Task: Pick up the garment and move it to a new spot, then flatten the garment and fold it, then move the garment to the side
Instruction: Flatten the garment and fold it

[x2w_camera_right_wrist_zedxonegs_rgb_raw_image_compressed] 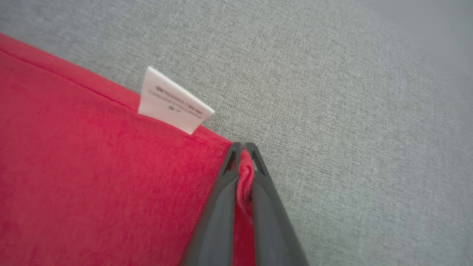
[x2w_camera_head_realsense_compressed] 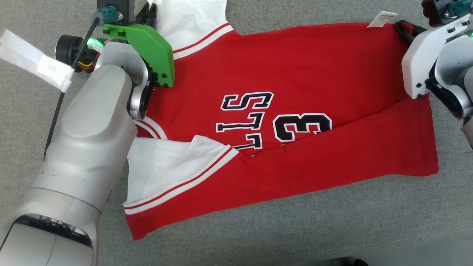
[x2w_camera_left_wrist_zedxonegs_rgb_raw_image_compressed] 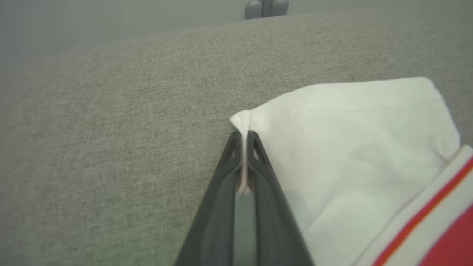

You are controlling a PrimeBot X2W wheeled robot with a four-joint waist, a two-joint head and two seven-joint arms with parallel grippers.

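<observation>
Head view: garment (x2w_camera_head_realsense_compressed: 295, 74) is laid flat on the grey bench (x2w_camera_head_realsense_compressed: 258, 236), its near long edge folded over the numerals. Left fingers (x2w_camera_left_wrist_zedxonegs_rgb_raw_image_compressed: 221, 192) are closed on the white sleeve (x2w_camera_left_wrist_zedxonegs_rgb_raw_image_compressed: 351, 147) corner, right fingers (x2w_camera_right_wrist_zedxonegs_rgb_raw_image_compressed: 218, 210) on the far hem corner beside the label (x2w_camera_right_wrist_zedxonegs_rgb_raw_image_compressed: 173, 101). Folding is judged in hand; both corners need lifting and drawing nearward together. Arms are stretched to the far edge, fingers low.
</observation>
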